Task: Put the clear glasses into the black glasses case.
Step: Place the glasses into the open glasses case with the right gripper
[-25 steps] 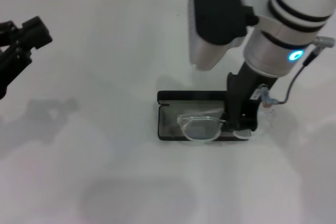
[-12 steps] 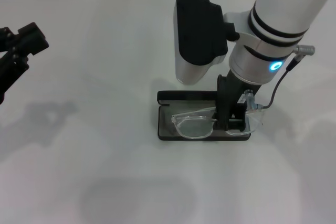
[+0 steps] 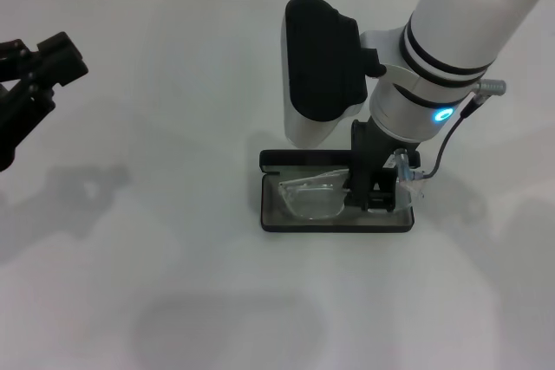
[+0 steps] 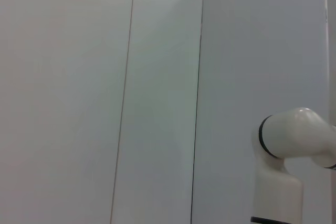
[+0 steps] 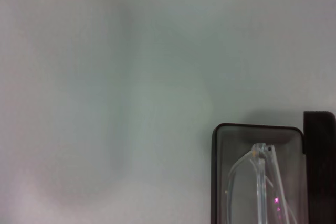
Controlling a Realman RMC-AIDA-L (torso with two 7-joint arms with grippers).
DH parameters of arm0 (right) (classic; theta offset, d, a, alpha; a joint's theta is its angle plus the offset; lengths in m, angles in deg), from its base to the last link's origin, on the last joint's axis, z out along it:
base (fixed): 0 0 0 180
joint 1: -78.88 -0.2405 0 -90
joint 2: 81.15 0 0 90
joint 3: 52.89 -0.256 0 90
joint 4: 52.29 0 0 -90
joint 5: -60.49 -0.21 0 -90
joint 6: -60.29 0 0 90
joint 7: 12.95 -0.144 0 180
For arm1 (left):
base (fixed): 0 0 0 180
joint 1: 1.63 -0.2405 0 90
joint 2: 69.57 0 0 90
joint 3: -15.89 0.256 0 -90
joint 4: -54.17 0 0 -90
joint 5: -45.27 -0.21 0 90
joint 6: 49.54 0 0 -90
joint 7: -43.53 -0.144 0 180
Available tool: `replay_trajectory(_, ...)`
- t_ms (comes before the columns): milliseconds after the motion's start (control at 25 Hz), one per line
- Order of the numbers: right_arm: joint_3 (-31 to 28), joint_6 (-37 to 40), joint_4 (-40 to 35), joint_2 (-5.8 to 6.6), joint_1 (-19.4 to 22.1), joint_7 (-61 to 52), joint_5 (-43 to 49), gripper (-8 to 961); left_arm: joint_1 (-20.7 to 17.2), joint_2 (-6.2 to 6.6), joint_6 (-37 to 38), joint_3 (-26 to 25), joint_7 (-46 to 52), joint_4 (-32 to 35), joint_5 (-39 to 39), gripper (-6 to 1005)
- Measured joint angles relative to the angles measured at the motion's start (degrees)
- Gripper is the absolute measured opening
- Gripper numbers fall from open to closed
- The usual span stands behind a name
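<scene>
The black glasses case (image 3: pixel 334 224) lies open on the white table, its lid (image 3: pixel 303 160) standing at the far side and its grey lining showing. The clear glasses (image 3: pixel 310 197) rest tilted inside the case, one lens toward the case's left end. My right gripper (image 3: pixel 373 193) reaches down into the right half of the case and is shut on the clear glasses. In the right wrist view the glasses (image 5: pixel 260 182) lie within the case rim (image 5: pixel 257 127). My left gripper (image 3: pixel 35 62) is parked at the far left, well away from the case.
Bare white table (image 3: pixel 173 283) surrounds the case on all sides. A wall seam runs along the table's back edge. The left wrist view holds only a grey wall and part of a white arm (image 4: pixel 286 161).
My right gripper has moved left and down, carrying the glasses from the case's front right edge into the case. The left arm has barely shifted.
</scene>
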Motion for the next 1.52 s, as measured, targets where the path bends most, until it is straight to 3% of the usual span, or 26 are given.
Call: replay_trajectory(1520, 0.0, -1.2, 0.6, 0.0, 1.4, 1.0, -0.9, 91, -0.1, -0.01, 0.1, 0.0, -0.2, -1.3, 0.1, 112)
